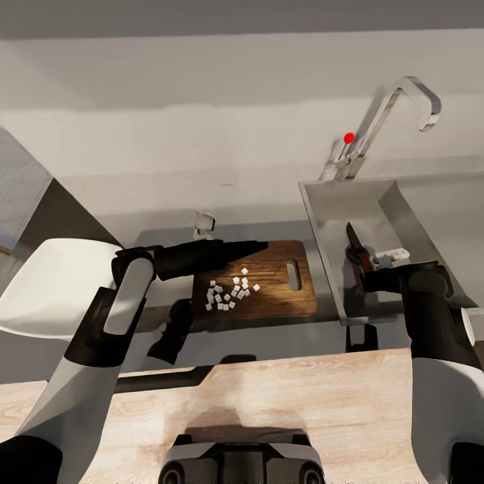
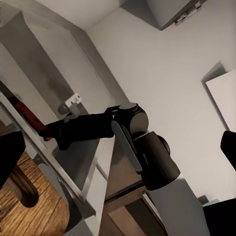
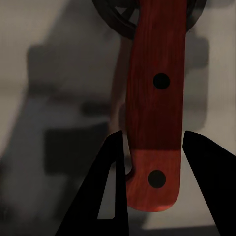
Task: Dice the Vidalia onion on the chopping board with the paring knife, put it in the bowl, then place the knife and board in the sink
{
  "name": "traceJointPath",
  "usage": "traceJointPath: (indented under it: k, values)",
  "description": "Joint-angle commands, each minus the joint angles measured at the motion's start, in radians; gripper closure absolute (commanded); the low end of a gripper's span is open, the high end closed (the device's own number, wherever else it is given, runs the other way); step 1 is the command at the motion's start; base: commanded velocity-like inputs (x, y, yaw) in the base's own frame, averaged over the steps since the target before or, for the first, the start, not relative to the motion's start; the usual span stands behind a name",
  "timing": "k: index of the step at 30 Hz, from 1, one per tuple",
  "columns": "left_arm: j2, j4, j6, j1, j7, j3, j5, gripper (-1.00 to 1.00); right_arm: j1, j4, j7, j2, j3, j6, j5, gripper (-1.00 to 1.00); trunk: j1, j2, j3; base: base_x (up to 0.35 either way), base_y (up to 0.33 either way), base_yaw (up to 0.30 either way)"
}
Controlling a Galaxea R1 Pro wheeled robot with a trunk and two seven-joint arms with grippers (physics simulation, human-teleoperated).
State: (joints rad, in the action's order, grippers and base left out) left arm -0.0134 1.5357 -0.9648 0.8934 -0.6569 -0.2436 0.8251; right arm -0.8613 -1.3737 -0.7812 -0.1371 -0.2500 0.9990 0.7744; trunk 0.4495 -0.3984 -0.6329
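The dark wooden chopping board (image 1: 279, 286) lies on the grey countertop (image 1: 161, 238), with the diced onion (image 1: 230, 291) as a cluster of white cubes on its left half. My left gripper (image 1: 259, 246) hovers over the board's far edge, open and holding nothing; in its wrist view it (image 2: 119, 150) faces the sink and my right arm. My right gripper (image 1: 366, 263) is shut on the paring knife (image 1: 354, 239) inside the sink (image 1: 323, 222). The red handle (image 3: 155, 113) sits between the fingers above the drain. The white bowl (image 1: 47, 289) stands left of the board.
The chrome tap (image 1: 403, 101) with its red knob (image 1: 348, 138) rises behind the sink. A small clear object (image 1: 204, 223) stands on the countertop behind the board. A light wooden surface (image 1: 282, 403) lies between me and the countertop.
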Motion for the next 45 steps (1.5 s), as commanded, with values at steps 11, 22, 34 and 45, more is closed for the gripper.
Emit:
traceJointPath:
  k: [11,22,34,45]
  values:
    - [0.000,0.000,-0.004,0.001,-0.001,0.000,0.002,-1.00,-0.001,-0.001,-0.010,0.000,-0.001,0.003,0.009,1.00,0.000,-0.002,-0.006,0.000,0.000,0.000]
    - [0.000,0.000,-0.003,0.001,-0.001,0.000,0.002,-1.00,-0.001,-0.004,-0.010,0.000,-0.002,0.003,0.009,-1.00,0.000,-0.002,-0.006,0.000,0.000,0.000]
    - [0.000,0.000,-0.004,0.001,-0.001,0.000,0.002,-1.00,-0.001,-0.004,-0.011,0.000,-0.002,0.003,0.009,-1.00,0.000,-0.002,-0.006,0.000,0.000,0.000]
    - [0.000,0.000,-0.003,0.001,-0.001,0.000,0.002,-1.00,-0.001,-0.006,-0.012,0.000,-0.002,0.003,0.009,-1.00,0.000,-0.002,0.003,0.000,0.000,0.000]
